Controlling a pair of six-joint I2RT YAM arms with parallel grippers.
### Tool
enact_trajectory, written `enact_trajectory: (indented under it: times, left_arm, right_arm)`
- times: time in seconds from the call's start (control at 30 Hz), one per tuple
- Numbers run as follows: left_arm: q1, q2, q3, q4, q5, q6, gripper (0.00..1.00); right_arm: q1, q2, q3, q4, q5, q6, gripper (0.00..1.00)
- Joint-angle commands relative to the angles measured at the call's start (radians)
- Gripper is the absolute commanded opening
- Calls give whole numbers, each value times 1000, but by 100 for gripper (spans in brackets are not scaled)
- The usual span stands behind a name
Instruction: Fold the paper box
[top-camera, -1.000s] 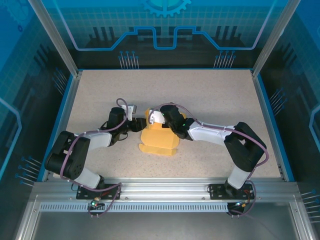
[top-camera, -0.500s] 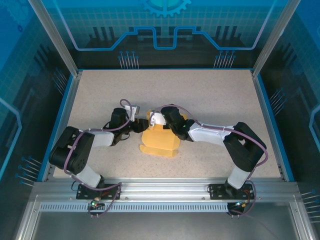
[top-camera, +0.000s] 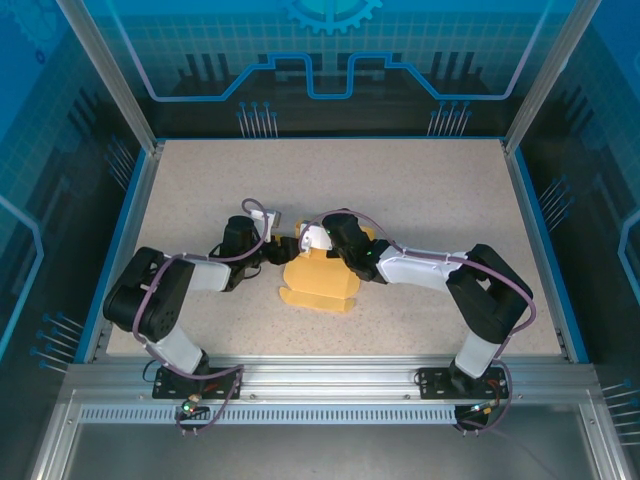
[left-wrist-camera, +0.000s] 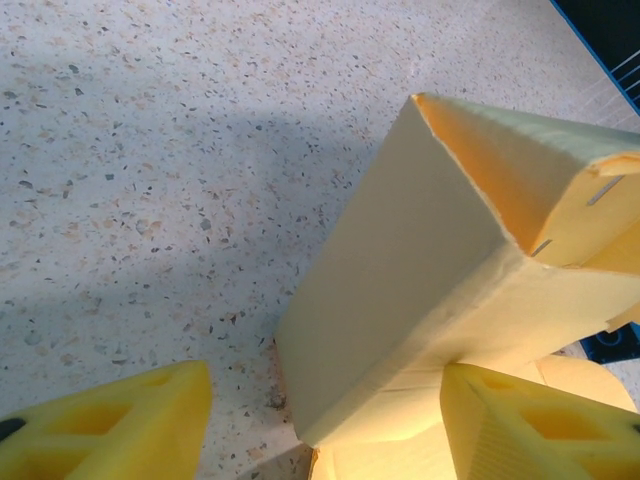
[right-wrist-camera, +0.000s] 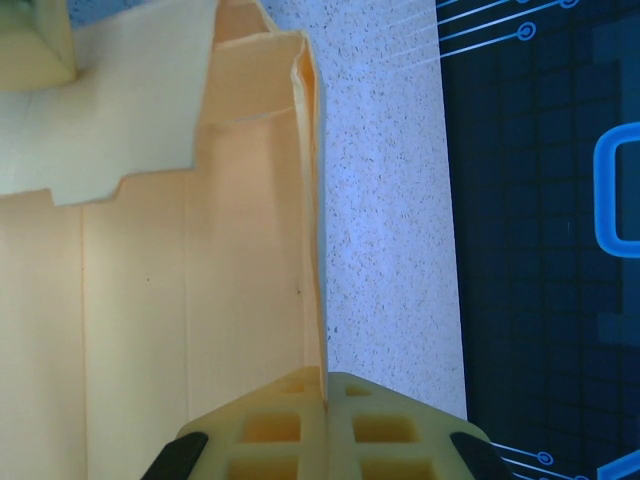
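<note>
Paper box (top-camera: 318, 282) lies mid-table (top-camera: 420, 190), slightly near of ctr. It's half-folded: flat flaps spread on the table, w/ one raised wall section at the far end. Both claws meet at that far end, left claw (top-camera: 272, 250) coming from the box's left, right claw (top-camera: 305, 243) from its right.

Left wrist view: left claw (left-wrist-camera: 325, 378) has jaws apart, its yellow fingers (left-wrist-camera: 110, 425) at the bottom corners of frame. The paper box (left-wrist-camera: 400, 270) raised wall leans up btwn them, its lower corner in the gap. The finger on the frame's left is clear of it, w/ bare table (left-wrist-camera: 150, 150) btwn. The other finger is just beside or touching the cardboard, can't tell which. Nothing gripped.

Right wrist view: right claw (right-wrist-camera: 323, 385) has jaws together, clamped on a thin upright wall edge of the paper box (right-wrist-camera: 150, 290). That edge runs up the frame from btwn the pads (right-wrist-camera: 270, 430), w/ table (right-wrist-camera: 380, 200) to its right.

Hard to read: in the top view both claws' tips sit under wrists & cables, so contact can't be judged there. Left wrist view cuts off the box's right side & bottom, and the flaps beneath are a bright blur. Right wrist view cuts off the box's left part. Pale block (right-wrist-camera: 35, 40) at its top-left corner, can't ID.
</note>
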Motion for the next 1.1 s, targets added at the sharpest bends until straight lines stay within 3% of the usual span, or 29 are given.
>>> enact_trajectory:
  times: [0.0, 0.57, 1.07]
  left_arm:
    - [-7, 10, 24, 74, -14, 13, 66]
    - [-7, 15, 11, 132, 24, 35, 65]
    - [-8, 8, 2, 123, 14, 58, 70]
  right_arm:
    - [-7, 6, -9, -10, -17, -5, 0]
    - [-9, 12, 10, -56, -28, 11, 0]
    - [-12, 6, 11, -59, -40, 20, 0]
